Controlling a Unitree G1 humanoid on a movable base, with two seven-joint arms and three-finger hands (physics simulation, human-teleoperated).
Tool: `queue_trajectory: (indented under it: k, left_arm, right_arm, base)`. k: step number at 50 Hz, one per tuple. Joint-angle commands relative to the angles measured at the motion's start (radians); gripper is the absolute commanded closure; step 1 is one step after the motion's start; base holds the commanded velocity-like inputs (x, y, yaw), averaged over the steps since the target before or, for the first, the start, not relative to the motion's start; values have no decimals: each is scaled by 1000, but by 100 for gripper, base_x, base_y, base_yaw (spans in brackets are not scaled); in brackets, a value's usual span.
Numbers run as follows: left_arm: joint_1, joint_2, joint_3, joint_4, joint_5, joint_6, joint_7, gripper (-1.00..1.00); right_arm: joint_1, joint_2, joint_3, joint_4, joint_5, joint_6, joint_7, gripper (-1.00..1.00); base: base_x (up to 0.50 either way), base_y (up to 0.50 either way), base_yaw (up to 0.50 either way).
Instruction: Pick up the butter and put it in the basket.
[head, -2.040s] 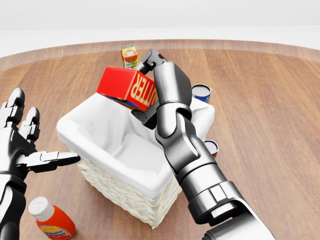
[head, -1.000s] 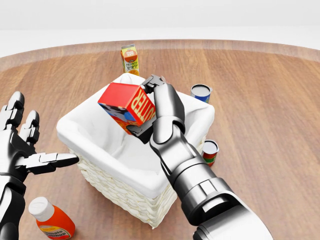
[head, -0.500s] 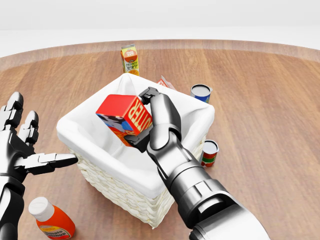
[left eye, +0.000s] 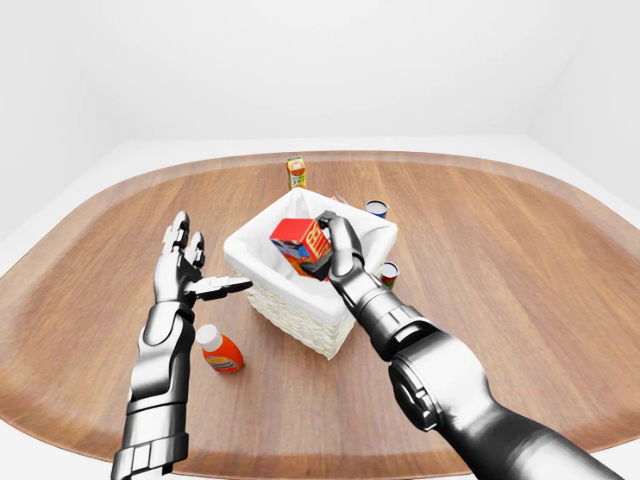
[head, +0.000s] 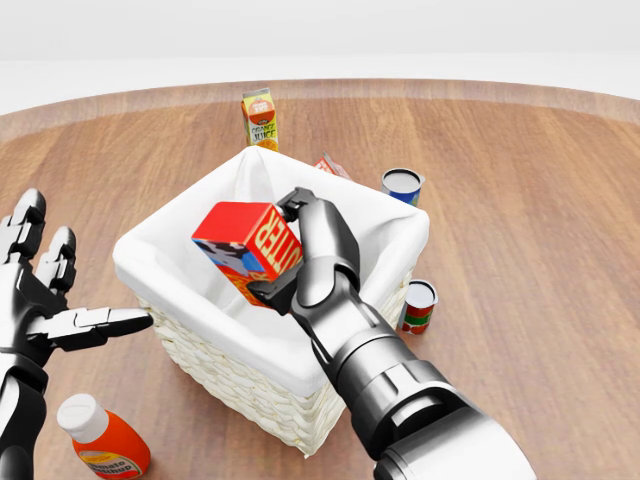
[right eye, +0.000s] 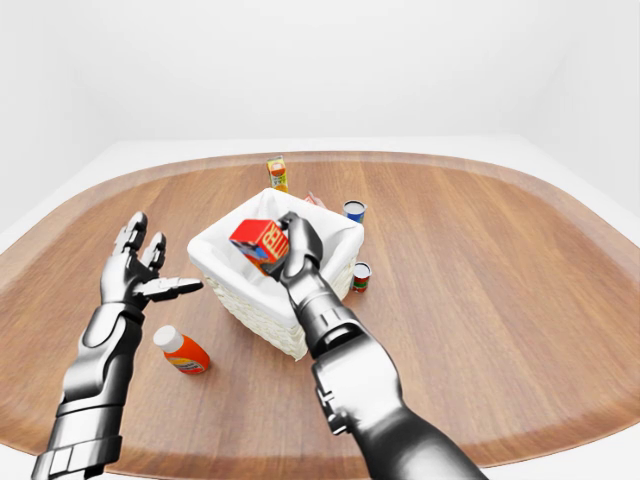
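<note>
The butter (head: 246, 249) is a red box with white lettering, tilted, held over the opening of the white-lined wicker basket (head: 190, 360) in the middle of the head view. My right hand (head: 285, 252) is shut on the butter from its right side, with the arm running down to the bottom right. At the left edge my left hand (head: 60, 300) stands open beside the basket's left rim, one finger stretched toward it, holding nothing.
An orange bottle with a white cap (head: 102, 440) lies at the bottom left. An orange juice carton (head: 260, 117) stands above the basket. Two cans (head: 402, 185) (head: 419, 304) sit to the basket's right, and a small red-and-white packet (head: 330, 166) shows behind its rim.
My right hand has brought the butter down and leftward, from above the basket's upper rim to low over its opening. The left hand has barely moved.
</note>
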Motion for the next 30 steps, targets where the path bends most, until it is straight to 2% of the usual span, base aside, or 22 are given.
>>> queue_trajectory:
  k: [1,2,3,4,5,30]
  left_arm:
    - [0,3,1,11,-4,0,-1,-100]
    - [0,3,2,11,-4,0,-1,-100]
    - [1,3,2,10,-5,0,0,-100]
    - [2,3,2,9,-5,0,0,-100]
    - [4,2,1,5,-5,0,1,-100]
    - [-2,3,-1,29,-2,0,-2,-100]
  right_arm:
    - [-23,1,-21,-11,-12,0,-41,100]
    - [-23,1,-25,-13,-7,0,-45,100]
    - [-23,1,-24,-14,-8,0,-50,66]
    - [-23,1,-23,-15,-8,0,-54,4]
    - [-23,1,-23,-18,-6,0,-54,-100]
    - [-7,12,-8,-39,-5,0,-53,-100]
  base:
    - [0,0,0]
    - [0,0,0]
    - [0,0,0]
    - [0,0,0]
    - [0,0,0]
    - [0,0,0]
